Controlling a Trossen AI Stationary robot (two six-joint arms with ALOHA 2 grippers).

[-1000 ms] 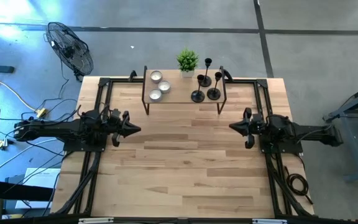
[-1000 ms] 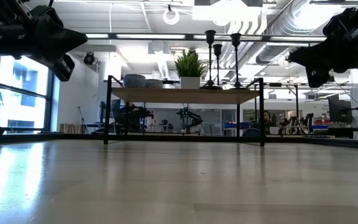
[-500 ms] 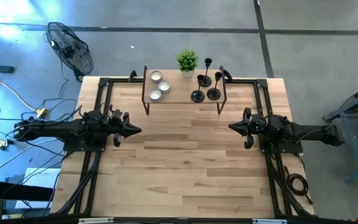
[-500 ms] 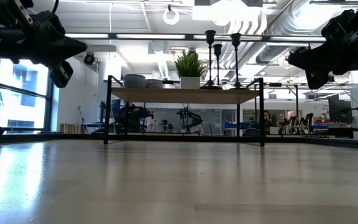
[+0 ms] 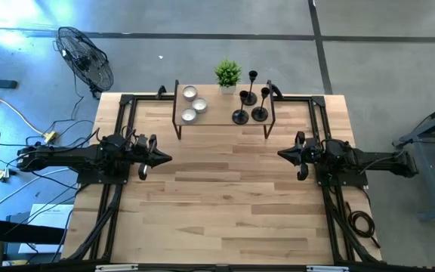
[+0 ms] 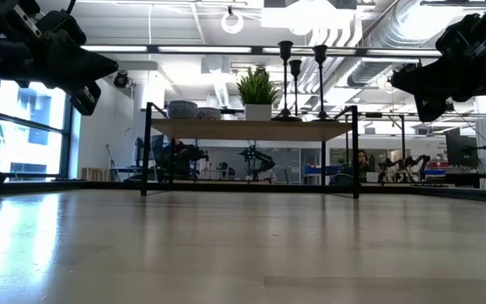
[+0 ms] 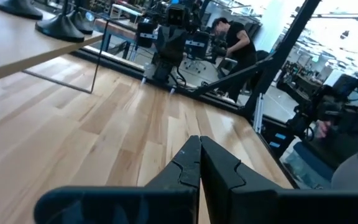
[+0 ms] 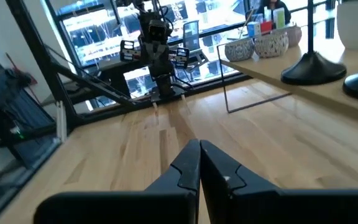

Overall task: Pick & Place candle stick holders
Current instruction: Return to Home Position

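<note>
Three black candlestick holders (image 5: 251,100) of differing heights stand by their round bases on the right end of a small wooden shelf table (image 5: 219,119) at the table's far side; in the low view their stems (image 6: 300,80) rise above the shelf. My left gripper (image 5: 168,158) hovers shut above the table's left part, pointing right. My right gripper (image 5: 281,154) hovers shut above the right part, pointing left. Both are empty and well short of the holders.
On the shelf also stand three small bowls (image 5: 192,103) at its left end and a potted green plant (image 5: 227,75) at the back. Black frame rails (image 5: 119,128) run along the table's sides. A fan (image 5: 86,59) stands on the floor beyond the far left corner.
My left gripper has turned a little about its own axis, staying in place above the table's left part. My right gripper has kept still.
</note>
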